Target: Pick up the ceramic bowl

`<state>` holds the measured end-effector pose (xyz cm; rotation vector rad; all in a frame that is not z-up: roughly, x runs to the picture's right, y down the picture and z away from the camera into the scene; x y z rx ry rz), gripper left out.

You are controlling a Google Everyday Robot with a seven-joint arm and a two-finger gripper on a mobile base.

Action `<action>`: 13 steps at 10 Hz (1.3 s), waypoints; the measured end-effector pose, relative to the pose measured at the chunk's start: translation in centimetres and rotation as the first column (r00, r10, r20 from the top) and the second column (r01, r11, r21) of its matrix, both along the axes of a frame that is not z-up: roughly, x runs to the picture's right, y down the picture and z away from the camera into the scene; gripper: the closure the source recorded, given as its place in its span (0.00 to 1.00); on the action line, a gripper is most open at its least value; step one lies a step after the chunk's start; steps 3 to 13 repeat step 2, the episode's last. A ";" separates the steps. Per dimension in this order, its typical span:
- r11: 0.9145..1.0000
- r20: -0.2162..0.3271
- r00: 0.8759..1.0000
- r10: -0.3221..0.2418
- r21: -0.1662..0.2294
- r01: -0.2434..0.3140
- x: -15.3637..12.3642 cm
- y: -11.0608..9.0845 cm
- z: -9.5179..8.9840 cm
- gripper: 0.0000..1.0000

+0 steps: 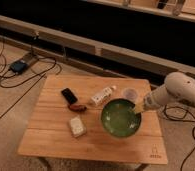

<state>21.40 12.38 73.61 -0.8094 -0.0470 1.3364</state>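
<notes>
**Hand at the right rim of the ceramic bowl**

We see the ceramic bowl (120, 117) upright above the wooden surface (51, 140), right of centre and toward the near edge. The white arm (178, 91) reaches in from the right, with the hand (139, 108) at the bowl's right rim. We cannot tell whether it grips the rim.

Just beyond the bowl stand a small translucent cup (129, 93) and a white bottle (102, 95) lying on its side. Left of the bowl we log a black phone (68, 95), a dark reddish item (77, 107) and a pale packet (77, 126).
</notes>
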 end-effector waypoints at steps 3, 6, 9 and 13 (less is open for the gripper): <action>1.000 0.001 1.000 -0.001 0.000 0.001 -0.1 0.0 0.0 1.00; 1.000 0.001 1.000 -0.001 0.000 0.001 -0.1 0.0 0.0 1.00; 1.000 0.001 1.000 -0.001 0.000 0.001 -0.1 0.0 0.0 1.00; 1.000 0.001 1.000 -0.001 0.000 0.001 -0.1 0.0 0.0 1.00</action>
